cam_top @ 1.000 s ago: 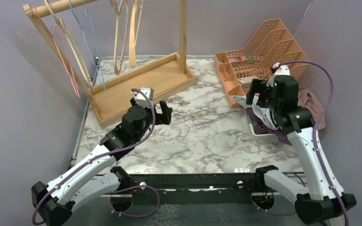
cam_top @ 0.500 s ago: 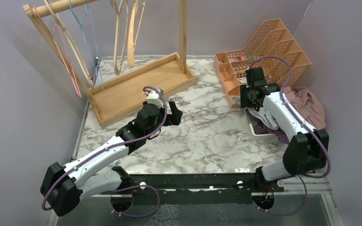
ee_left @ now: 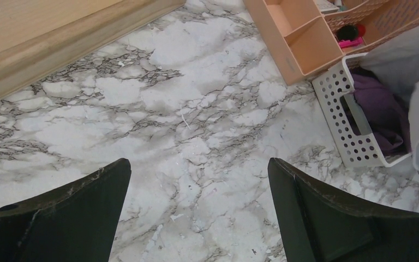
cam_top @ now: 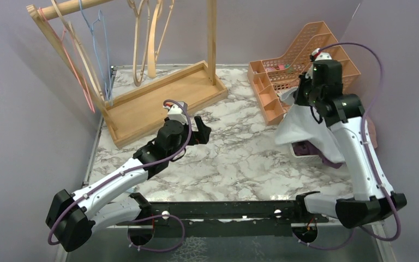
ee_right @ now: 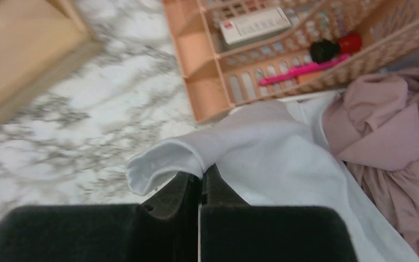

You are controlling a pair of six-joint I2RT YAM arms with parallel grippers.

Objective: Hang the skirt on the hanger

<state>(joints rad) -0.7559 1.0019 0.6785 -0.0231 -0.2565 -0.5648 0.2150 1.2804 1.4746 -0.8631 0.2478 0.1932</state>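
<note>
White fabric skirt (cam_top: 301,123): lifted off the table on the right side, hanging in a loose cone from the right gripper. Its lower edge drapes in front of the white perforated plastic basket (cam_top: 297,152) and hides part of it.
Right gripper (ee_right: 200,177): black jaws pressed together on a folded edge of the skirt, the cloth pinched between them. It is raised above the basket, in front of the peach mesh desk organizer (cam_top: 311,54).
Left gripper (ee_left: 197,166): jaws spread wide and holding nothing, hovering over the grey-veined white marble tabletop (cam_top: 234,158) near its middle, well apart from the skirt.
Pale wooden hangers (cam_top: 151,38): hung from the top bar of the wooden clothes rack (cam_top: 163,93) at the far left, well apart from both grippers.
Other hangers: a blue wire hanger (cam_top: 107,54) and a pink wire hanger (cam_top: 77,71) hang on the same rack, nearer its left post.
Basket contents: a dark purple garment (ee_left: 382,109) lies inside.
Dusty pink garment (ee_right: 393,136): crumpled just beside the skirt, touching its right edge, below the organizer in the right wrist view.
Organizer contents: a bright pink pen (ee_right: 300,68) lies in one mesh tray beside a small black and red object (ee_right: 335,48) too blurred to identify.
</note>
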